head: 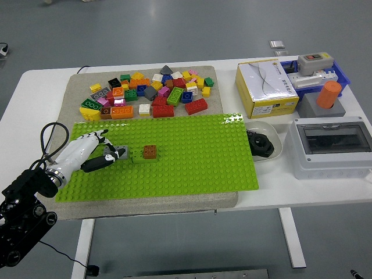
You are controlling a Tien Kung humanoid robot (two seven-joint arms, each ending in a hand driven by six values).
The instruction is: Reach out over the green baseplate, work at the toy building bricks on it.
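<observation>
Glossy plastic bricks [152, 93] (studded green baseplate [186, 151] too) lie on matt grey cloth [221, 200].

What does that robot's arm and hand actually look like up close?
Only the left arm shows. It is bulky, black and jointed, with a metallic ring at the wrist. The left hand has a white shell and dark fingertips. A black cable loops above the wrist.
</observation>
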